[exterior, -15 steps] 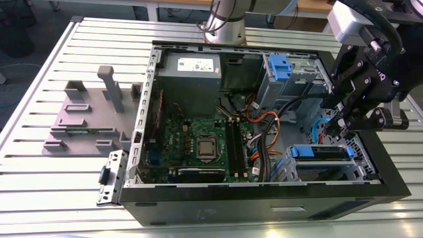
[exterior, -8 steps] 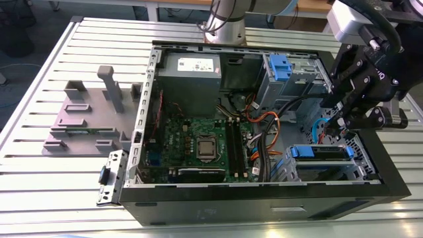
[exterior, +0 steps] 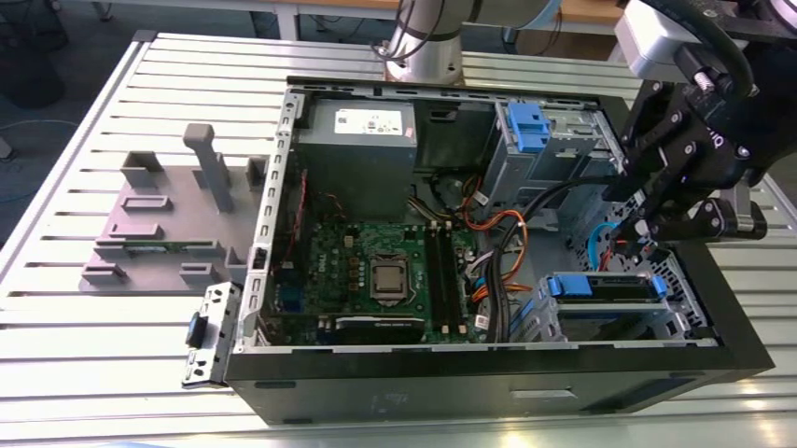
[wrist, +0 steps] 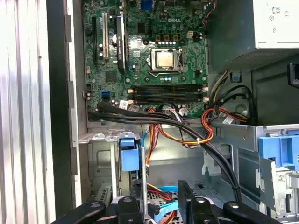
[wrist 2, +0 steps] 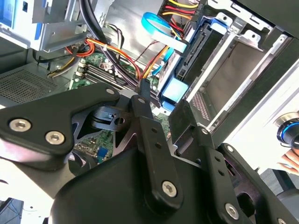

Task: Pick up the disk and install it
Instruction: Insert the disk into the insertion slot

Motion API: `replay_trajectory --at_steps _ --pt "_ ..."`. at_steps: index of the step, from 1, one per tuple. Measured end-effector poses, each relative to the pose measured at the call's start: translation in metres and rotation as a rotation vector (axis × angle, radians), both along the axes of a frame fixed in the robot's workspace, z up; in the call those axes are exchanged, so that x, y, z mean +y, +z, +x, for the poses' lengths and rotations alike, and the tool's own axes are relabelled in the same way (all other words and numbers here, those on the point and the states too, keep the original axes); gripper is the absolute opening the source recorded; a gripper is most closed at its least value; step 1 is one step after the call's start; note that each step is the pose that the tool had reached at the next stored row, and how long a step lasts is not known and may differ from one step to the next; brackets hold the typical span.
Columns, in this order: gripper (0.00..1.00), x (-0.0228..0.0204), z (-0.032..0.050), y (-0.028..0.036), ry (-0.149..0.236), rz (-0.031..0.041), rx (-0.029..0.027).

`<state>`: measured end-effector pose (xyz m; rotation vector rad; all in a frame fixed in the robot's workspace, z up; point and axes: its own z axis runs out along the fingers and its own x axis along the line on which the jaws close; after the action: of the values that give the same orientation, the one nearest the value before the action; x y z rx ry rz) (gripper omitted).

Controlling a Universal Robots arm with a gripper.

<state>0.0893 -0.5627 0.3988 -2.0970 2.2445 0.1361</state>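
Note:
The disk [exterior: 604, 286], framed by its blue carrier, lies in the silver bay at the near right corner of the open computer case [exterior: 498, 373] in the exterior view. In the second wrist view the disk [wrist 2: 196, 44] shows edge-on, with a blue tab at its end. The first wrist view shows the blue tab of the disk [wrist: 129, 154] standing in the bay. My gripper [exterior: 640, 231] hangs just above the disk and apart from it. In both wrist views the gripper [wrist 2: 162, 100] [wrist: 161, 201] is open, with cables and, in the second, the disk's blue carrier behind the gap between its fingers.
A grey plastic stand [exterior: 162, 224] with upright posts lies on the slatted table [exterior: 75, 327] at the exterior view's left. Inside the case are the green motherboard [exterior: 373, 271], the grey power supply [exterior: 361, 140], a blue-tabbed drive cage [exterior: 529, 126] and orange and black cables [wrist: 205, 130].

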Motion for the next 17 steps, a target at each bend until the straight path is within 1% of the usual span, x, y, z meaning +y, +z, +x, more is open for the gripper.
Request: replay_trajectory --at_steps 17 --pt "0.44 0.0033 0.0 0.0 0.0 0.0001 0.0"
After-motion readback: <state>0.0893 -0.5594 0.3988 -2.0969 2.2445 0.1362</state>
